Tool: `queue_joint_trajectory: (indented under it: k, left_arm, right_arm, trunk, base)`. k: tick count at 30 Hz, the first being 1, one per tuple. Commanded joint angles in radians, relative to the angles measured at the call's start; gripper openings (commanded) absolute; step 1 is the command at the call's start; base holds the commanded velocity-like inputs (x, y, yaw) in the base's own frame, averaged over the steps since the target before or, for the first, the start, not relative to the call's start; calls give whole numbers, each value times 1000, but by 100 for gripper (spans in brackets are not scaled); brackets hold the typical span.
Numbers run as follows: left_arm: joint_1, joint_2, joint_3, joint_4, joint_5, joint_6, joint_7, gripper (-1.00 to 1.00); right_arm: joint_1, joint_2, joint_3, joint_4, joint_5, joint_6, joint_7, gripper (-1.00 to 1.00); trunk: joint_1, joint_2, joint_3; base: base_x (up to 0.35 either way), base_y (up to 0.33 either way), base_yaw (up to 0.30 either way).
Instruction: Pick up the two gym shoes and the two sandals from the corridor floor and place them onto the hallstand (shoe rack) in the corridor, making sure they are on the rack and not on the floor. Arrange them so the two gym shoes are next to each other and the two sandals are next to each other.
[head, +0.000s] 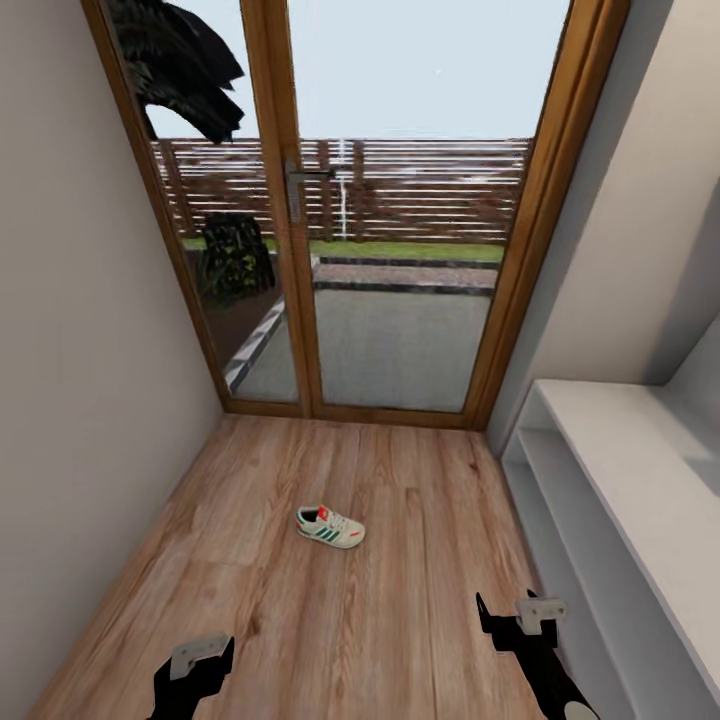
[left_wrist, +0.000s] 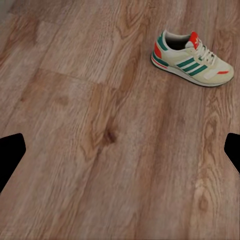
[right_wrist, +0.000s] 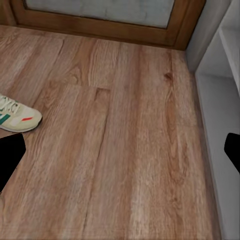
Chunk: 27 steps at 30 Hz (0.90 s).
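A: Status check. Where is the footwear?

B: One gym shoe (head: 330, 526) lies on its sole on the corridor floor (head: 300, 620), roughly mid-floor, well apart from the glass door (head: 380, 250) and from the hallstand (head: 640, 500) along the right wall. No sandal and no second sneaker in these views.

A: Rack contents?

B: The visible top and the near shelf bay look bare; the far part is cut off, so I cannot confirm.

A: Grippers?

B: Left gripper (head: 195, 665) and right gripper (head: 510, 620) hang low over the floor, both with fingers spread, nothing between them. Neither touches the shoe.

A: Progress?

B: Judged early: this shoe is not yet picked up, and placing and pairing on the rack remain.
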Motion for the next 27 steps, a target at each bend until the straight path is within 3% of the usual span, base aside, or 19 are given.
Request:
queue_joint_trajectory:
  k: [1, 27]
  left_arm:
    - [-1, 0, 0, 1, 5, -3, -1, 100]
    - [-1, 0, 0, 0, 6, -3, -1, 100]
  right_arm:
    - [0, 0, 1, 0, 0, -3, 0, 100]
    - [0, -1, 0, 0, 0, -3, 0, 100]
  trunk:
    - [1, 0, -1]
    - [1, 0, -1]
  base:
    - [340, 58, 0]
    - [321, 136, 0]
